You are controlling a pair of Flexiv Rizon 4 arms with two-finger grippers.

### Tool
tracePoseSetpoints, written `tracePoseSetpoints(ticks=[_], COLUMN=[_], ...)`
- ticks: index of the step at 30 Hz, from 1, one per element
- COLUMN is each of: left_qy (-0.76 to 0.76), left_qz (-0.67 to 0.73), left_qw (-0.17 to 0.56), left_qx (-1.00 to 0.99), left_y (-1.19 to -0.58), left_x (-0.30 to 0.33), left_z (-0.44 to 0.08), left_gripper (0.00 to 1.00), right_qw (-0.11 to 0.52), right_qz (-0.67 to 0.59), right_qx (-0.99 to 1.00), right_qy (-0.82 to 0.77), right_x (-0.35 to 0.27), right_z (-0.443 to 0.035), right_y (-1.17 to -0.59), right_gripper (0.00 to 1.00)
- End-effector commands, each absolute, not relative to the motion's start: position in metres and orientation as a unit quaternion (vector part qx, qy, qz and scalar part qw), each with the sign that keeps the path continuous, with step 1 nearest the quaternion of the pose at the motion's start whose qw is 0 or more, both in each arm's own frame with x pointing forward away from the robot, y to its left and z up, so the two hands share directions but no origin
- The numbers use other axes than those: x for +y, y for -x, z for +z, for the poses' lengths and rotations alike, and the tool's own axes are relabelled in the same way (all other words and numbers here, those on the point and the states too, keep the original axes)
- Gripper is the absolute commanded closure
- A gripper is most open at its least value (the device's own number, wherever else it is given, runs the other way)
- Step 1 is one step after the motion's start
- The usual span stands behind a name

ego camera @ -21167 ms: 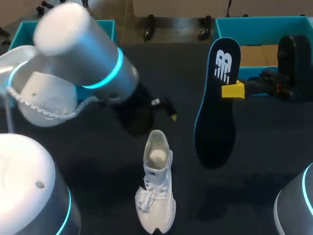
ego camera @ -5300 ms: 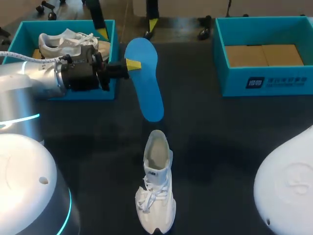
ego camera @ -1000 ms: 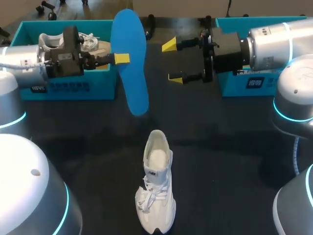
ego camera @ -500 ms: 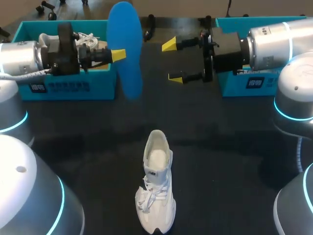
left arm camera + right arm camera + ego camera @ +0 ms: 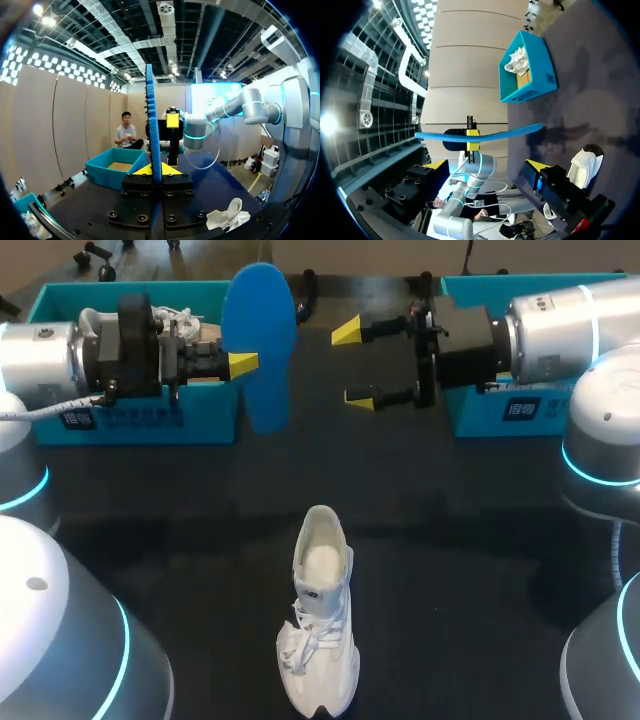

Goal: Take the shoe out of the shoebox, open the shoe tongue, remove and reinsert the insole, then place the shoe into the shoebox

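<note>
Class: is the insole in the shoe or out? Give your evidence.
Out. The left end effector grips the blue insole in the air, well apart from the white shoe on the table.

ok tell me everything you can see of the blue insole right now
The insole is plain bright blue on the side that shows. It is foot-shaped, thin, foam-like and slightly bowed. It is held up in the air with its long axis roughly upright, pinched about midway along one long edge by the left gripper, the only thing touching it. The right gripper faces it, open and apart from it.
</note>
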State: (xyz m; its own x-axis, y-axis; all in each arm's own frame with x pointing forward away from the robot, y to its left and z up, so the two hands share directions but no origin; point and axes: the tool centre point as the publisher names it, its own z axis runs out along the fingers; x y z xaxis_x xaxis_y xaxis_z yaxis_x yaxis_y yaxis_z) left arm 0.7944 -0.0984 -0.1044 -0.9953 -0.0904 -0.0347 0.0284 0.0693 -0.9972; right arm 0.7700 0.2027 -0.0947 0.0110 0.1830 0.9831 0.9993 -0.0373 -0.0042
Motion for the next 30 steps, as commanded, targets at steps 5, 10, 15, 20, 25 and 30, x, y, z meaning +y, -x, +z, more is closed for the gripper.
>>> tracePoseSetpoints(ticks=[5,10,15,20,25,30], left_qy=[-0.284,-0.284,-0.284,-0.343,-0.402,-0.466], left_qz=[-0.503,-0.503,-0.503,-0.498,-0.509,-0.489], left_qw=[0.242,0.242,0.242,0.300,0.341,0.348], left_qx=[0.780,0.780,0.780,0.737,0.680,0.650], left_y=[-0.768,-0.768,-0.768,-0.772,-0.776,-0.777], left_x=[-0.097,-0.097,-0.097,-0.100,-0.100,-0.105], left_z=[-0.101,-0.101,-0.101,-0.111,-0.117,-0.120], left_gripper=[1.00,1.00,1.00,1.00,1.00,1.00], right_qw=[0.444,0.444,0.444,0.444,0.444,0.444], right_qz=[-0.459,-0.459,-0.459,-0.459,-0.459,-0.459], right_qx=[-0.532,-0.532,-0.532,-0.532,-0.532,-0.532], right_qy=[0.556,0.556,0.556,0.556,0.556,0.556], right_x=[0.206,0.206,0.206,0.206,0.206,0.206], right_z=[-0.095,-0.095,-0.095,-0.095,-0.095,-0.095], right_y=[-0.771,-0.771,-0.771,-0.771,-0.771,-0.771], right_gripper=[0.00,0.00,0.00,0.00,0.00,0.00])
